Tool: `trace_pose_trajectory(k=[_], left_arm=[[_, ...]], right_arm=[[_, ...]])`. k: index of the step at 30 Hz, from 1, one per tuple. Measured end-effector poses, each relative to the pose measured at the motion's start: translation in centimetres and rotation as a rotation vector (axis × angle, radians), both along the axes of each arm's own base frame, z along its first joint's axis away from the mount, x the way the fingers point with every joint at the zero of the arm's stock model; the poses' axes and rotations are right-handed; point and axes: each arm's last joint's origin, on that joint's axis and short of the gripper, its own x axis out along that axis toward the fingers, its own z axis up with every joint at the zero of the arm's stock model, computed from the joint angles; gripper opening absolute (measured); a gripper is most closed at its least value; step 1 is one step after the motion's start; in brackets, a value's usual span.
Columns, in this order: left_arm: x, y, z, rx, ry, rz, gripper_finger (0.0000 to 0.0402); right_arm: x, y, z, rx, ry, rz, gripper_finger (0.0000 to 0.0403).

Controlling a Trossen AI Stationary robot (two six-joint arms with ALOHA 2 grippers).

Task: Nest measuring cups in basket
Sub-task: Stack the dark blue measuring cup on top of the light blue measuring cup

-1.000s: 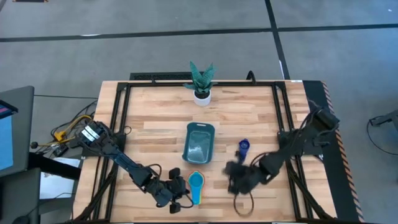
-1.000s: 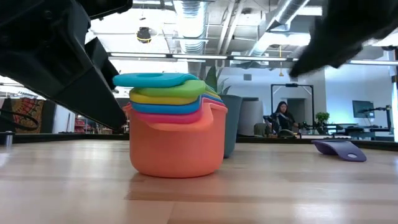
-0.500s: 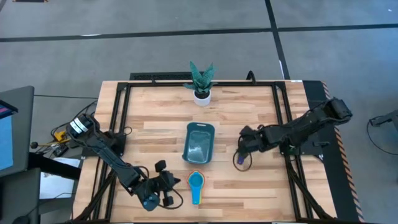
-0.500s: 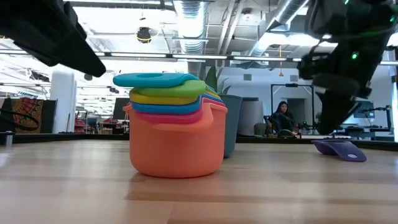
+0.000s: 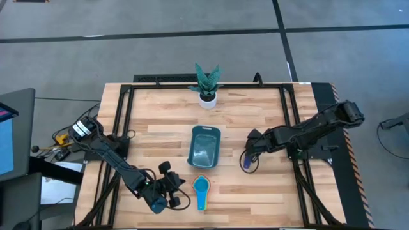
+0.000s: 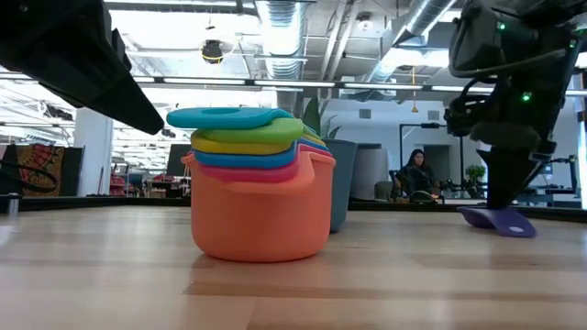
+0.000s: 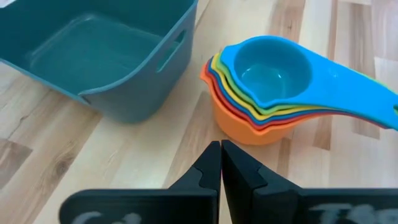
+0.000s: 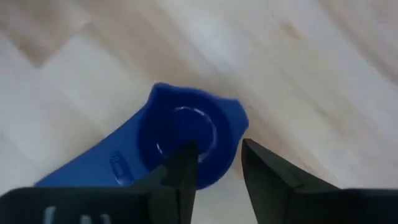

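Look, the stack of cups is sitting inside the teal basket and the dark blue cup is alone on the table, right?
Not quite. The stack of cups sits on the table beside the basket, not inside it; the left wrist view shows the basket empty. The dark blue cup is indeed alone on the table, with the right tool open over it.

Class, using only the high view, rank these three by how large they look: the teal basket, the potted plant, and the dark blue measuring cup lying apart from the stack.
1. Basket, clearly largest.
2. Potted plant.
3. Dark blue measuring cup, smallest, though the right gripper partly covers it, so its full outline is unsure.
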Motion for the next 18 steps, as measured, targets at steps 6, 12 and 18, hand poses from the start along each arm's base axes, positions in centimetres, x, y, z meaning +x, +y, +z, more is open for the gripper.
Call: trace_pose_trajectory(k=[6, 12, 18], left_arm=[[0.03, 0.02, 0.00, -0.001, 0.000, 0.001, 0.0000], [0.03, 0.02, -0.01, -0.001, 0.000, 0.001, 0.0000], [0.02, 0.01, -0.02, -0.004, 0.002, -0.001, 0.0000]], right_arm=[[0.02, 0.37, -0.03, 0.001, -0.004, 0.019, 0.0102], [0.08, 0.24, -0.03, 0.003, -0.001, 0.033, 0.0039], [0.18, 0.19, 0.05, 0.005, -0.015, 0.031, 0.0009]])
